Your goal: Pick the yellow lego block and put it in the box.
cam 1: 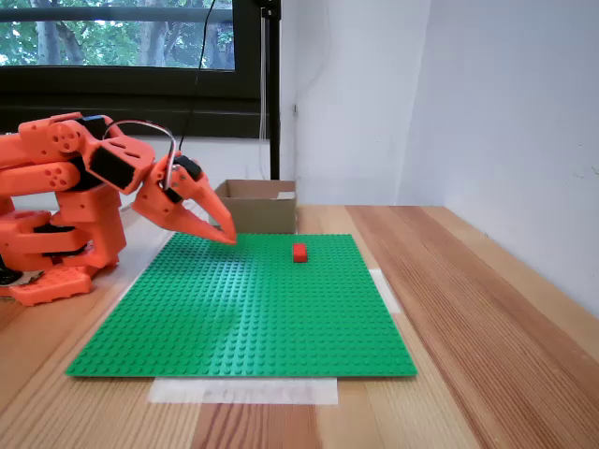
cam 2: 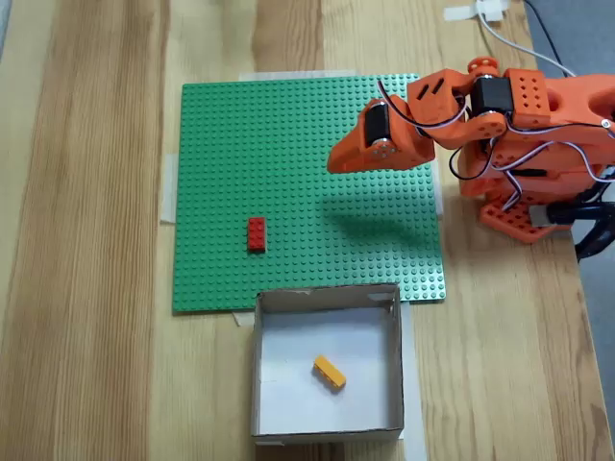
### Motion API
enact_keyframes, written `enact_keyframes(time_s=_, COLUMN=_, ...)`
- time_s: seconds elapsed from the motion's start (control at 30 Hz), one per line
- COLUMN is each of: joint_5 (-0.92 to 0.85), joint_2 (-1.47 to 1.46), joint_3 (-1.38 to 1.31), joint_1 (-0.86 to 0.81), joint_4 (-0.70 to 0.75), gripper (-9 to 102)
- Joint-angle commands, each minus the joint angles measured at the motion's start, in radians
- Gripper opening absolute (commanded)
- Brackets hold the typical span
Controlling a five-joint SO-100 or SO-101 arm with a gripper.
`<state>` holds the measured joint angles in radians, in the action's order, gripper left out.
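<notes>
Pale tape strip (cam 1: pixel 243 390) nearest, stuck to the wooden worktop (cam 1: pixel 487 318) at the near edge of the green studded baseplate (cam 1: pixel 243 309). On that baseplate, 1 red brick (cam 1: pixel 299 252), toward its far edge. Just beyond the baseplate, the box (cam 2: pixel 327 300), with the yellow lego block (cam 2: pixel 329 373) lying tilted on its pale floor. Above the baseplate, the orange arm's pincer (cam 1: pixel 225 234), closed, empty, tips angled down, not touching the studs.
</notes>
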<state>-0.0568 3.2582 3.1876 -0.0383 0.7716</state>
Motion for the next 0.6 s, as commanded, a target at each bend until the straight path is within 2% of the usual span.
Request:
enact_keyframes(time_s=0.0, joint_5=-0.002, joint_2=0.006, joint_3=0.006, joint_1=0.005, joint_4=0.002, gripper=-1)
enact_keyframes(time_s=0.57, joint_5=-0.018, joint_2=0.006, joint_3=0.008, joint_1=0.012, joint_4=0.003, gripper=-1)
